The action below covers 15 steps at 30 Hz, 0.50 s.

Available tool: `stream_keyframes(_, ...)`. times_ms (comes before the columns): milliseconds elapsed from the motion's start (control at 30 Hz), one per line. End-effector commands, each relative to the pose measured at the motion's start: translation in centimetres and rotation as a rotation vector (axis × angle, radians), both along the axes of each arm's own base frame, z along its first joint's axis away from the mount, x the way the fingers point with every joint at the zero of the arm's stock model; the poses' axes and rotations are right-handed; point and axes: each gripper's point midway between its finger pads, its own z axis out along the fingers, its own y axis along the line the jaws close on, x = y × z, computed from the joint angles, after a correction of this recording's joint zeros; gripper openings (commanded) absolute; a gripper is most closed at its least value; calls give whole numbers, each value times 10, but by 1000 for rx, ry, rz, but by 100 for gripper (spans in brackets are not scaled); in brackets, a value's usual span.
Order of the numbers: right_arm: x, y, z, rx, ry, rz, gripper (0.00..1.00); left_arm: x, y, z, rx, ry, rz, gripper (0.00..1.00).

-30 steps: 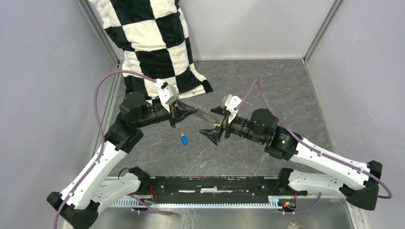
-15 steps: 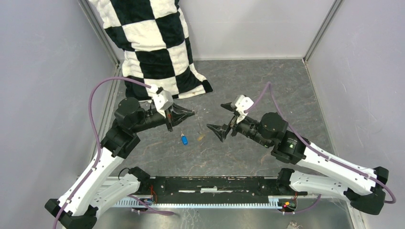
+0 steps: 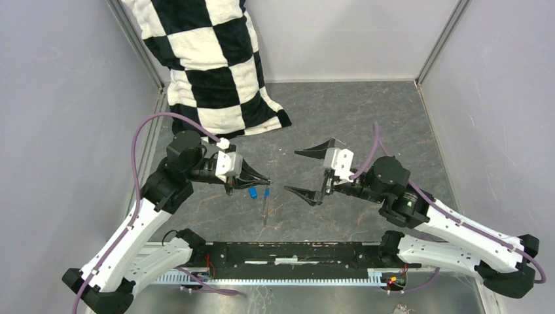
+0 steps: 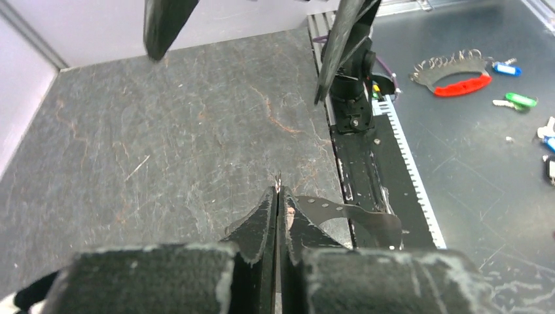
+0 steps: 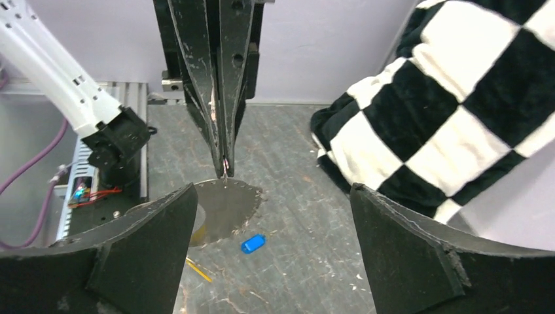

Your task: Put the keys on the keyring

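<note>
Grey table [image 3: 366, 118] bore the blue key [image 3: 252, 192]; left gripper [image 3: 265, 183] pinched the keyring [image 5: 226, 199], right gripper [image 3: 291, 171] gaped empty. Closing low, it could skid that tiny key away.

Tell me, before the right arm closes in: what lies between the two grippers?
Only bare floor, in the top view, between the left gripper and the right gripper; the keyring hangs from the left one's tip.
</note>
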Motion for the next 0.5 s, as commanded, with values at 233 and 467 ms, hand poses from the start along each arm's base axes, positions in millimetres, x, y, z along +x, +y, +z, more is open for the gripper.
stream_keyframes(233,-8,25,-15,-21,-57,117,89,-15,6,17,-42,-420,-151,2)
stream_keyframes(467,-11,43,-32,-117,-72,198,62,-12,8,12,-33,-571,-166,2)
